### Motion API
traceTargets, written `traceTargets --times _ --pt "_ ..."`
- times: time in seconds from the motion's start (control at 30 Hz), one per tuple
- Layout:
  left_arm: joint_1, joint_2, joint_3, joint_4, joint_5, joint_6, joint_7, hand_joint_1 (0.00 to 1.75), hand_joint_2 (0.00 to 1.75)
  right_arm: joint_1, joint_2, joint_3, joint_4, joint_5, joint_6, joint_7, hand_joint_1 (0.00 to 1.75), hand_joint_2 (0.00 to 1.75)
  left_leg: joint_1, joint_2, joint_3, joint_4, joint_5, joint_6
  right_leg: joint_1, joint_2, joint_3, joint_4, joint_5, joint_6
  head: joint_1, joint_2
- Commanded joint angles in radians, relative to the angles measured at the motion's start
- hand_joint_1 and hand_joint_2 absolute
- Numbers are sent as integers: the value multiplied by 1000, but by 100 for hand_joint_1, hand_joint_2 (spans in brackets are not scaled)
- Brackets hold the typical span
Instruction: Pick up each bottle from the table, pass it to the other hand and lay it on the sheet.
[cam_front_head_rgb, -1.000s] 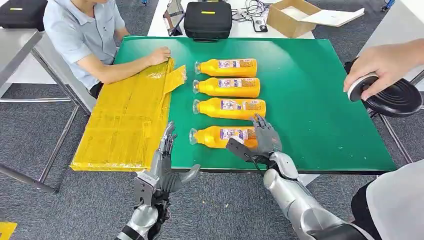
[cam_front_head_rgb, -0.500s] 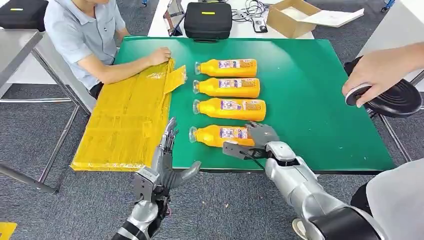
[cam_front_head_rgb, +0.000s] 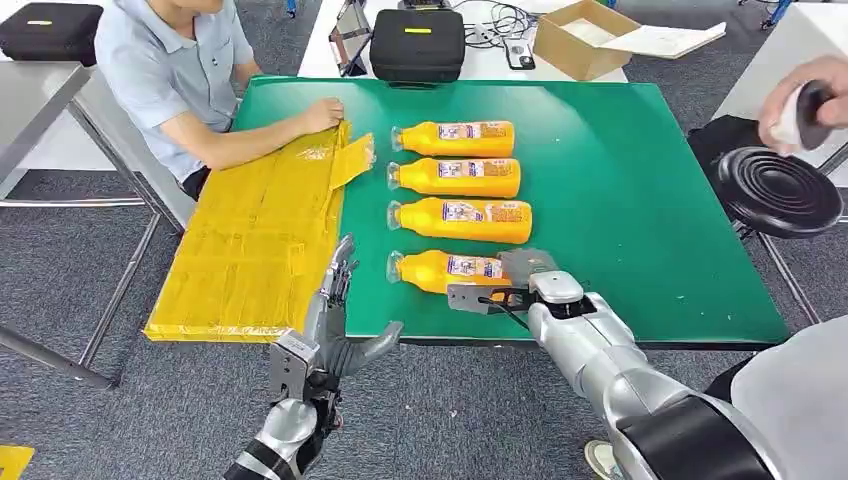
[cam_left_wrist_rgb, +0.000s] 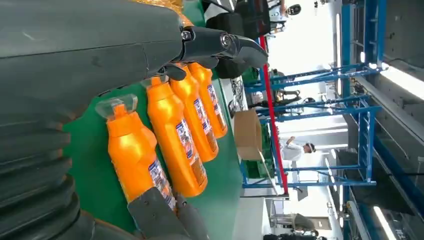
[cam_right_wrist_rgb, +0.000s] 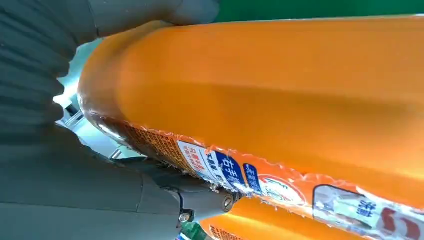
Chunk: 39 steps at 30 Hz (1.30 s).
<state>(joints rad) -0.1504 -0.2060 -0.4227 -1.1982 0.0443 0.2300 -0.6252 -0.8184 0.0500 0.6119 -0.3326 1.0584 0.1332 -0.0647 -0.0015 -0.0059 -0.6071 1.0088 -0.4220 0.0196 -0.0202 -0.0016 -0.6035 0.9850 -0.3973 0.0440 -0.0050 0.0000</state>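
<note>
At the near edge of the green table (cam_front_head_rgb: 640, 200), the robot's right hand (cam_front_head_rgb: 510, 283) has closed around the base end of the nearest orange bottle (cam_front_head_rgb: 445, 270), where a second ago its fingers were spread above it. The bottle lies on its side, cap toward the yellow sheet (cam_front_head_rgb: 250, 250), and has not left the tabletop. That suggests the first pick-up is just being secured, with the lift, the hand-over and the laying down all yet to come.

The left hand (cam_front_head_rgb: 335, 320) waits with fingers spread beside the table's front edge, holding nothing, about where it was. Three more bottles (cam_front_head_rgb: 455, 180) lie in a row behind the first, parallel and untouched.

Seen close from the right wrist, the gripped bottle (cam_right_wrist_rgb: 280, 100) is smooth, glossy orange plastic with a printed label in blue, red and white near its base; its cap looks clear. A seated person's hand (cam_front_head_rgb: 320, 112) rests on the sheet's far corner.
</note>
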Motion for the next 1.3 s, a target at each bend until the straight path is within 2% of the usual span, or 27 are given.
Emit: traceTargets --times 0.03,0.07,0.1,0.13,0.2,0.3,0.37,0.5,0.57,0.63,0.97,1.0,1.07,1.1,1.17,1.2,1.3 --pt "53 -12 98 -64 77 90 30 0 175 145 41 -324 -39 -390 -252 -404 175 175 2 -2 4 -2 0 -1 2 -3 6 -3 -1 -2 0 0" --pt "69 -20 121 -86 97 112 45 0 175 180 59 -368 -97 -448 -312 -480 175 175 2 -1 5 -2 -1 -1 3 -1 6 -4 -1 -2 0 0" --pt "84 -21 137 -106 117 124 55 0 175 205 68 -369 -129 -458 -338 -495 175 175 2 1 5 -2 -2 -1 3 1 6 -3 -1 -2 1 0" --pt "107 -31 173 -137 191 133 96 0 175 283 90 -402 -263 -529 -392 -556 175 175 2 5 3 -1 -2 -2 2 4 4 -2 0 -2 1 0" --pt "124 -27 200 -153 279 132 145 0 175 395 95 -370 -471 -573 -449 -545 175 175 2 8 3 -1 -4 -2 3 7 3 -1 0 -3 0 0" --pt "146 -10 221 -164 404 113 202 0 175 535 89 -293 -731 -641 -553 -531 175 175 3 3 3 -2 -4 -3 4 3 2 -1 -3 -4 0 0" --pt "154 -1 214 -168 408 115 197 0 175 566 82 -264 -778 -645 -598 -527 175 175 5 -2 -1 -1 -4 -3 6 -1 1 0 -4 -4 0 0" --pt "160 13 181 -165 421 81 211 0 175 570 74 -247 -765 -679 -639 -540 175 175 5 -1 -6 -1 -3 -2 5 0 -5 0 -4 -3 0 0" --pt "161 46 124 -163 412 -12 221 0 175 557 70 -230 -729 -699 -607 -538 175 175 5 -1 -5 -1 -3 -2 5 0 -4 0 -4 -4 0 0" --pt "156 83 64 -157 374 -165 193 0 175 530 69 -193 -679 -722 -510 -563 175 175 4 0 -8 -1 -2 -2 4 0 -7 0 -3 -3 0 0" --pt "159 76 73 -153 367 -174 189 0 175 519 81 -188 -656 -722 -506 -570 175 175 4 0 -8 -1 -2 -2 4 0 -7 0 -3 -3 0 0" --pt "154 81 64 -152 359 -214 186 0 175 511 69 -158 -648 -707 -468 -580 175 175 4 1 -5 -1 -4 -3 5 1 -4 0 -3 -4 0 0" --pt "139 86 49 -150 253 -242 110 0 175 480 64 -85 -602 -716 -284 -593 175 175 4 2 -4 -1 -4 -3 5 2 -3 0 -4 -4 0 0" --pt "129 82 45 -139 220 -272 89 0 175 463 70 -61 -571 -713 -229 -609 175 175 4 2 -6 -1 -3 -2 4 1 -5 0 -3 -3 0 0" --pt "108 77 36 -118 205 -358 78 0 175 439 73 16 -538 -685 -155 -633 166 175 4 2 -7 -1 -2 -2 4 2 -7 0 -2 -3 0 0" --pt "100 76 30 -110 189 -377 67 0 175 427 72 54 -513 -655 -169 -633 164 175 4 3 -5 -1 -3 -3 5 2 -5 0 -2 -4 0 0" --pt "92 71 24 -101 179 -426 58 0 175 407 86 118 -482 -652 -115 -633 175 175 4 2 -5 -1 -2 -3 4 1 -5 -1 -2 -4 0 0"
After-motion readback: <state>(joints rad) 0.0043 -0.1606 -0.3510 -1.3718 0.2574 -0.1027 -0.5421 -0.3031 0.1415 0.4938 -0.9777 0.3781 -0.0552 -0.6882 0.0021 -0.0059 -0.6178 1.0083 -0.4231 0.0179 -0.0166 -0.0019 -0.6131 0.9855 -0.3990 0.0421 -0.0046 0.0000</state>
